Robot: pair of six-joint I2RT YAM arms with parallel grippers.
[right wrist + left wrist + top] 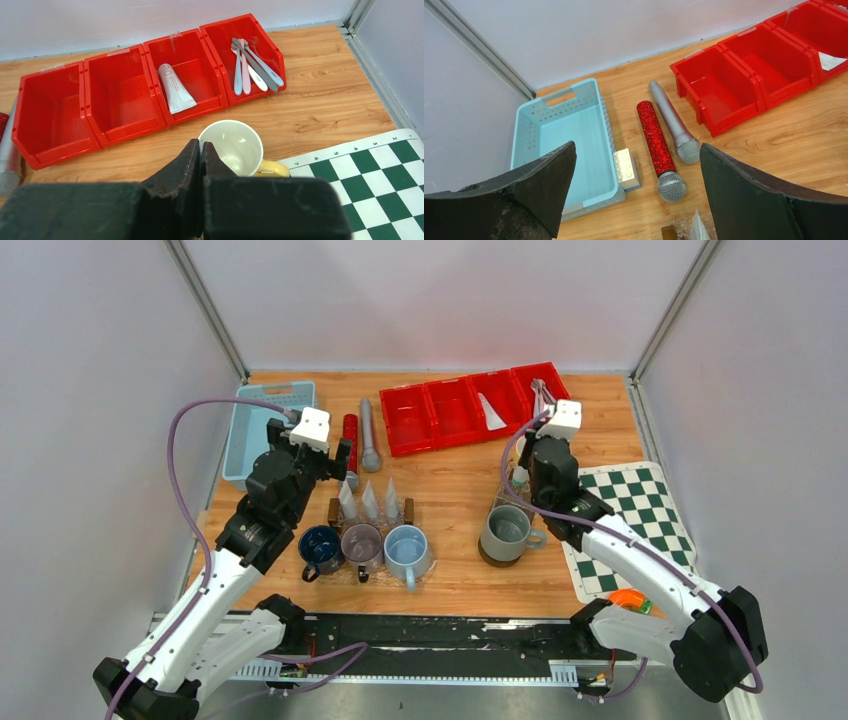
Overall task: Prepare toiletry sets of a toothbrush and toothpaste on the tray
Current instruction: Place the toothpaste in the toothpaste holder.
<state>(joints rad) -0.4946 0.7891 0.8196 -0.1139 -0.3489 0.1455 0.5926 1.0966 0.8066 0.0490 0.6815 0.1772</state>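
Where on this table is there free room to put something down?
Bare wood lies between the red bins and the grey mug, right of the toothpaste tubes. The bins' two left compartments are empty. Crowded: the three mugs and microphones at left.

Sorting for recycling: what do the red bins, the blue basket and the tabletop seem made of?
Red bins: likely moulded plastic, glossy, with sheen on the thin walls. Blue basket: plastic, matte, with perforated sides. Tabletop: wood or wood-look laminate, grain lines visible.
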